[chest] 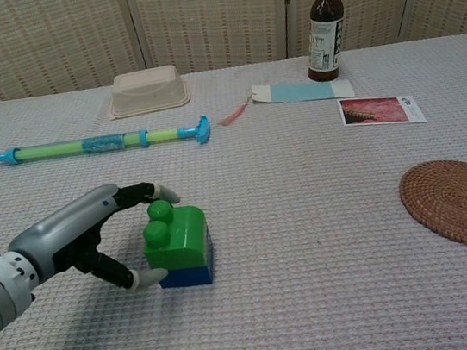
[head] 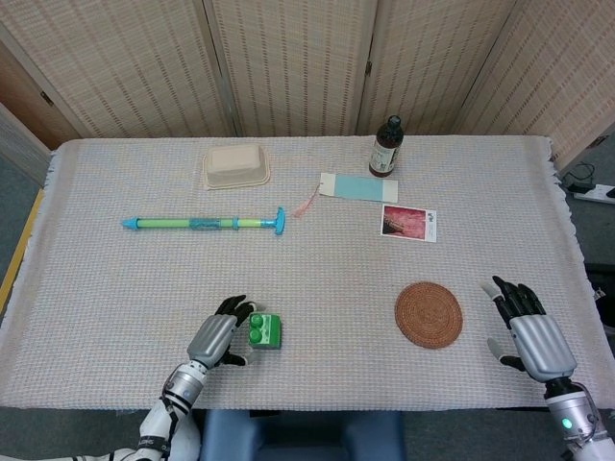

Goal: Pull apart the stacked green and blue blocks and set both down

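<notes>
A: Where do things stand with the stack?

B: The green block [chest: 177, 232] sits pressed onto the blue block [chest: 188, 275], both near the front edge of the table, left of centre. The left hand [chest: 94, 236] is right against them, fingers spread around the stack: the thumb tip lies at the blue base, the upper fingertips reach beside the green studs. I can't tell whether it has closed firmly yet; it looks like the start of a grasp, with nothing lifted.

A: And the other one?

B: The right hand [head: 530, 332] hovers open and empty at the far right edge, well apart from the blocks and just to the right of the woven coaster [head: 429, 314].

A: What might go wrong?

B: I'd guess the thumb pushing low on the blue block could slide the whole stack along the cloth rather than pinch it. And one hand alone can't split them; if the right comes late, the pair just lifts as one piece.

A: The setting?

B: A pale woven tablecloth [head: 115, 279] covers the table. Further back lie a water syringe toy [head: 206, 224], a beige lidded container [head: 235, 165], a dark bottle [head: 386, 147], a light blue bookmark with a pink tassel [head: 356, 188] and a photo card [head: 408, 222]. Wicker folding screens [head: 288, 62] close off the rear.
</notes>
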Motion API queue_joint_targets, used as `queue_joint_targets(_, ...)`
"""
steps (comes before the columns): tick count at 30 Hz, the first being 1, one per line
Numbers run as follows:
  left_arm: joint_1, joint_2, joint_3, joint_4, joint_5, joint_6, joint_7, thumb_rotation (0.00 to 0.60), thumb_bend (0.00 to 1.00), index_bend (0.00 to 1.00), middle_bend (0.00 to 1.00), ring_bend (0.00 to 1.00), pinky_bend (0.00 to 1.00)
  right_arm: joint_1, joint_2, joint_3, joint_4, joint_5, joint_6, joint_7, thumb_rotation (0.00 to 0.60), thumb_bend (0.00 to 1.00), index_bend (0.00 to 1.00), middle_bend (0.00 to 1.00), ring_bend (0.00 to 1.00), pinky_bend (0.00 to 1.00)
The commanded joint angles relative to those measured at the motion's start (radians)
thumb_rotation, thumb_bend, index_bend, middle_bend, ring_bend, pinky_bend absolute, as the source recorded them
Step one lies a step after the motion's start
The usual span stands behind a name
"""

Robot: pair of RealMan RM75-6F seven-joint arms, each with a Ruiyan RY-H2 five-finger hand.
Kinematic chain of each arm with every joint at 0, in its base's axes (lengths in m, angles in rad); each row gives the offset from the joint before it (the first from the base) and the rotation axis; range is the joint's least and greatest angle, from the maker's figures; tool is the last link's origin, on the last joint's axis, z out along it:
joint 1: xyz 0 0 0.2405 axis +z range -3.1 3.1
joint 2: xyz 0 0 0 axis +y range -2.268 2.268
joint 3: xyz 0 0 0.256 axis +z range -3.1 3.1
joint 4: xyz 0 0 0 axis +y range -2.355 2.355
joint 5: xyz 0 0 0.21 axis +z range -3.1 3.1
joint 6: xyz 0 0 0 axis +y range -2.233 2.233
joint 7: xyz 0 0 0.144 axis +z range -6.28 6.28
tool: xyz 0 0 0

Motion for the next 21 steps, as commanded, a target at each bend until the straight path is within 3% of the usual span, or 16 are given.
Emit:
queue_joint_targets(1, -0.009, -0.029, -0.012, 0.019, -0.005, 0.007, 0.004, 0.6, 0.3, 0.26, 0.28, 0.0, 0.0, 0.001, 0.004, 0.001, 0.0, 0.002, -0.002, 0.006, 0.6, 0.41, 0.0, 0.0, 0.0, 0.0)
queue_joint_targets(16, -0.008, -0.07, -0.022, 0.076, 0.019, 0.04, -0.055, 0.6, 0.3, 0.4, 0.43, 0.05, 0.0, 0.005, 0.0, 0.005, 0.003, 0.017, -0.017, -0.003, 0.6, 0.41, 0.0, 0.0, 0.0, 0.0)
queue_joint_targets(21, 0.005, -0.09, -0.025, 0.103, 0.04, 0.072, -0.099, 0.6, 0.31, 0.53, 0.56, 0.12, 0.0, 0.008, -0.005, 0.004, 0.006, 0.018, -0.023, -0.007, 0.6, 0.41, 0.0, 0.0, 0.0, 0.0)
